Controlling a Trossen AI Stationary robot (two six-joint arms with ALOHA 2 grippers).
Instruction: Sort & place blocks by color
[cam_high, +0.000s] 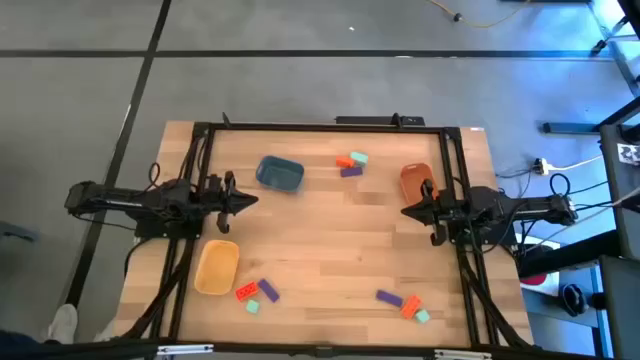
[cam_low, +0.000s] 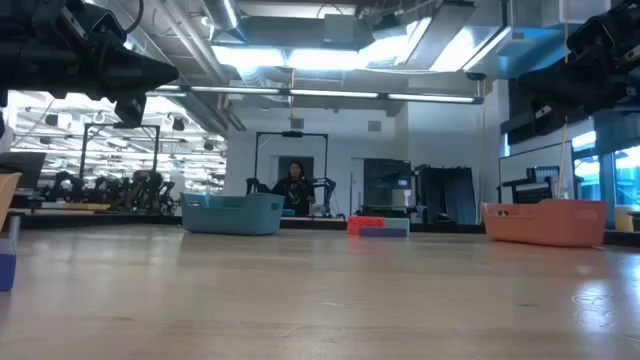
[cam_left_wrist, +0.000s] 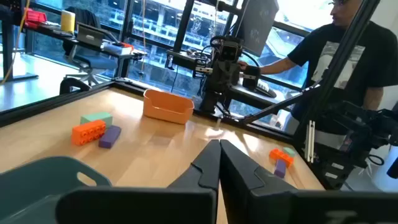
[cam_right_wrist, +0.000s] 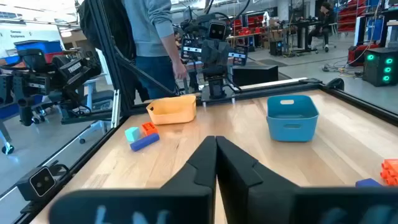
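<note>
The blocks lie on the wooden table in three small groups, each with an orange-red, a purple and a mint-green one. One group lies at the far middle (cam_high: 351, 164), one near the front left (cam_high: 256, 293), one near the front right (cam_high: 404, 304). My left gripper (cam_high: 252, 199) hovers shut at the table's left side, beside the blue tub (cam_high: 280, 174). My right gripper (cam_high: 406, 211) hovers shut at the right side, next to the orange tub (cam_high: 415, 180). Both point toward the table's middle and hold nothing. Each wrist view shows its own fingers together, the left (cam_left_wrist: 219, 146) and the right (cam_right_wrist: 216, 142).
A yellow tub (cam_high: 217, 268) stands near the front left, close to one block group. A black frame (cam_high: 330, 126) runs along the table's far edge and sides. A person stands beyond the table in the left wrist view (cam_left_wrist: 336, 43), and one in the right wrist view (cam_right_wrist: 146, 37).
</note>
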